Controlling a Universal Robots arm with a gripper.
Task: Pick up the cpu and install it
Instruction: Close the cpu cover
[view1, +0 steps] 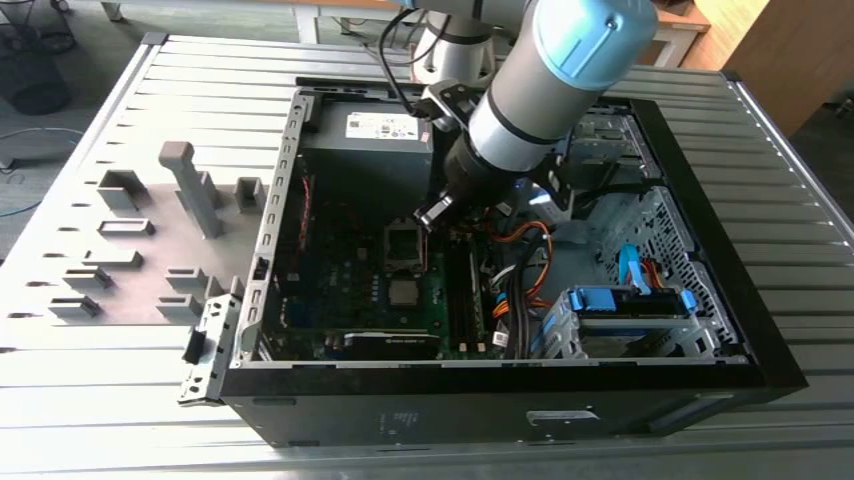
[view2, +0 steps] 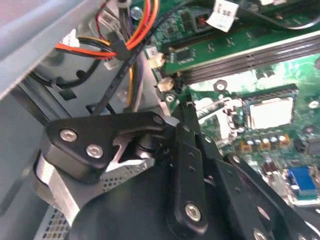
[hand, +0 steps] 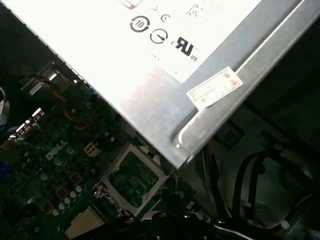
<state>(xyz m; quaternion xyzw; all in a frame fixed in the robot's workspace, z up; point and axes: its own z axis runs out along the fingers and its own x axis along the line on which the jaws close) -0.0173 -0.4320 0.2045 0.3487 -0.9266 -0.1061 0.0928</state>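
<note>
Reaching down into the open computer case (view1: 694, 330), the arm has its gripper (view1: 434, 213) low over the green motherboard (view1: 350, 270), just above the open, metal-framed socket (view1: 406, 240). Fingers are hidden by the wrist in the exterior view; black finger links (view2: 187, 165) crowd the second wrist view — the gripper is shut, and nothing is held.

Cpu (view1: 400, 292): small silver-grey square lying flat in the socket, just nearer the camera than its opened metal frame in the exterior view, apart from the gripper. Same square seen pale in the second wrist view (view2: 270, 111) and at the picture's edge in the first wrist view (hand: 82, 223).

Power supply box (view1: 367, 128) sits at the far end of the case; its silver side (hand: 165, 60) looms over the socket frame (hand: 131, 177). Orange and red cables (view1: 527, 270) beside memory slots (view1: 461, 290). Grey holder blocks (view1: 194, 185) stand on the slatted table (view1: 107, 380), on the exterior view's left.
</note>
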